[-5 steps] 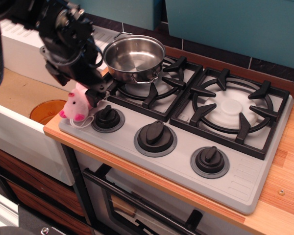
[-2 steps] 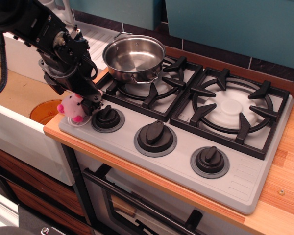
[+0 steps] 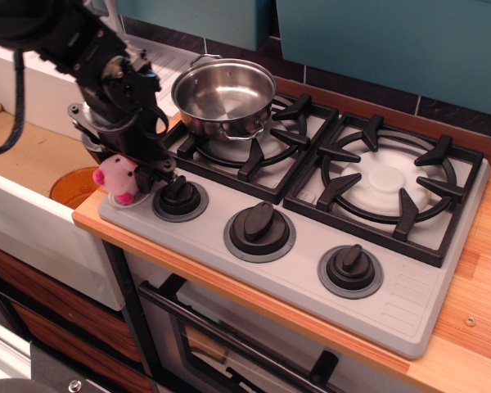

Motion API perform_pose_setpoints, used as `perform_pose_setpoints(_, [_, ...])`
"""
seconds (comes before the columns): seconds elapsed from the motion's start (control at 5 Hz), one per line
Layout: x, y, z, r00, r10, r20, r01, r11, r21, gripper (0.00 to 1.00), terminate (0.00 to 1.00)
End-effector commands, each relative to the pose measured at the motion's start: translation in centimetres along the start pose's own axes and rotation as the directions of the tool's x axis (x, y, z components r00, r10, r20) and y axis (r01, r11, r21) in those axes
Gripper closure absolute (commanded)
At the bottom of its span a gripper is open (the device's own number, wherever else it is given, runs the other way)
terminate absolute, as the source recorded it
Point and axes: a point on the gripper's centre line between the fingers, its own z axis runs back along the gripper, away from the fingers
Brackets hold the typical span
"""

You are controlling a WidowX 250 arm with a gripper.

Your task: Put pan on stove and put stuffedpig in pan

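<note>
Stuffedpig (image 3: 118,178) is sitting at the front left corner of the stove (image 3: 393,303), just left of the leftmost knob (image 3: 180,197), snout and pink feet facing outward. Gripper (image 3: 131,168) is hanging right on top of it, black fingers (image 3: 151,164) reaching down behind and beside the plush; looks like they are touching it, but I cannot tell whether they are clamping it or sitting loose, since the pig is hiding the tips. Arm (image 3: 74,41) is coming in from the upper left, wrist angling down and to the right, cable looping off the left side. Pan (image 3: 224,97) is resting on the left burner grate (image 3: 254,143), tilted slightly, empty inside, one loop handle pointing to the back. Right burner (image 3: 389,180) is carrying nothing. Orange round lid or dish (image 3: 78,184) is showing below the counter edge, left of the pig. Wooden counter (image 3: 475,327) is running along the front and right of the cooktop.
</note>
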Motion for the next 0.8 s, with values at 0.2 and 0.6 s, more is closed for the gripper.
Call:
perform_pose_setpoints(0.2, [5.3,2.4,8.4,0.978,-0.046,-0.202,0.066,0.994,0.092,1.0,0.0])
perform_pose_setpoints(0.6, [10.9,1.7,11.6,0.963,-0.076,-0.26,0.099,0.992,0.079,1.0,0.0])
